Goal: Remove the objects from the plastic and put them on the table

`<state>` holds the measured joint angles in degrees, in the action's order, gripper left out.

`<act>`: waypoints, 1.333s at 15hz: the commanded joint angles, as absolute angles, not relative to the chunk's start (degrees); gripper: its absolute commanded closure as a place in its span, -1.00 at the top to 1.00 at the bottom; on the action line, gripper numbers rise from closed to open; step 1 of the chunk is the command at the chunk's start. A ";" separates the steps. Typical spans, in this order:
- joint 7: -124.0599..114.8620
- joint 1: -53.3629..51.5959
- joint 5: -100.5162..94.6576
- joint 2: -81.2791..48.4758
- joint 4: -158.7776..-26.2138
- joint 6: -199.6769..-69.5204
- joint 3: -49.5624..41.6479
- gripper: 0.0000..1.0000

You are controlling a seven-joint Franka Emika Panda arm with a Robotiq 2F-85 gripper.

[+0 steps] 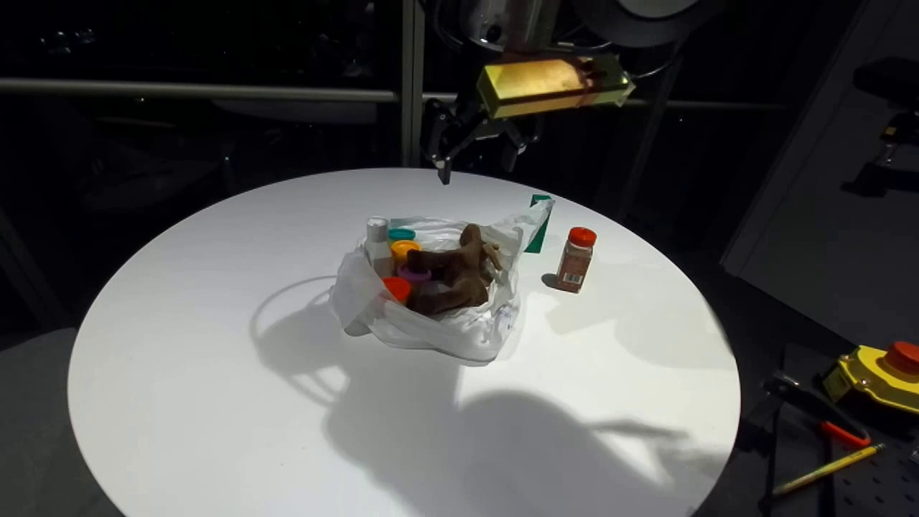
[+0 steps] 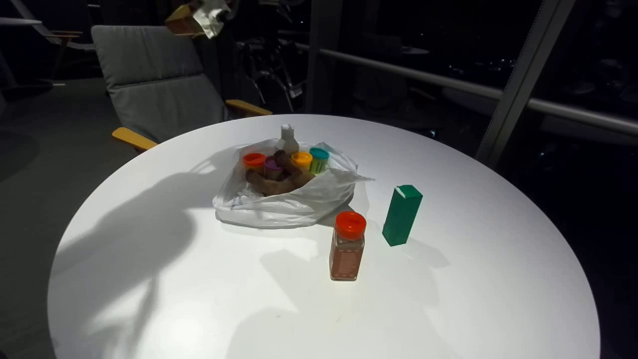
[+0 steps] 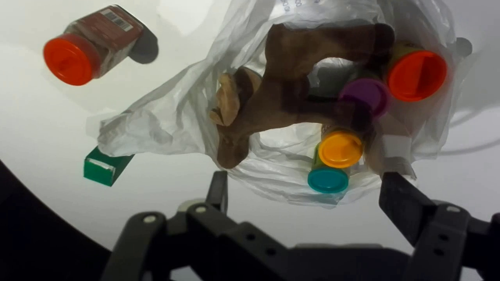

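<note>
brown plush animal (image 3: pixel 269 103), limbs spread, lies inside the wrinkled plastic bag (image 1: pixel 438 334), which sits gaping on the round white table (image 1: pixel 201 402). packed around it are a purple-lidded cup (image 3: pixel 367 91), its rim overlapped by one limb in the wrist view, a red-orange-lidded cup (image 3: pixel 417 76) just beside that, a yellow-lidded cup (image 3: pixel 340 149) next to a teal-lidded cup (image 3: pixel 328 180), and a pale bottle (image 1: pixel 378 248) standing upright.

the gripper (image 3: pixel 306 181) stands wide, its fingers (image 3: pixel 406 207) well apart; it holds nothing and touches nothing. the plastic bag and its contents lie below it. seen from the wrist, they stretch ahead of the fingertips, with the teal-lidded cup and the yellow-lidded cup nearest the gap and the brown plush animal farther up.

the arm (image 1: pixel 513 21) comes in from the top in an exterior view, carrying the gripper above the table with the fingers pointing down. a gold-coloured block (image 1: pixel 549 86) is fixed at the wrist, just above the gripper.

outside the bag, a red-capped brown bottle (image 2: pixel 348 252) stands upright on the table, near an upright green box (image 2: pixel 402 215). a flap of the bag reaches toward the green box and ends short of it. farther out, a padded grey chair (image 2: pixel 154 60) stands behind the table in an exterior view, and a yellow box (image 1: pixel 872 384) with a red button (image 1: pixel 903 357) sits off to one side.
</note>
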<state>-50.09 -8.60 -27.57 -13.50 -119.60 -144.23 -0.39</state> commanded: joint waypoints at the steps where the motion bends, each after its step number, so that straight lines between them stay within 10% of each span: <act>1: -39.50 -5.39 -14.55 -24.59 -108.98 -145.58 0.74 1.00; 20: -60.87 -12.78 2.95 -35.03 -103.72 -146.13 -7.53 1.00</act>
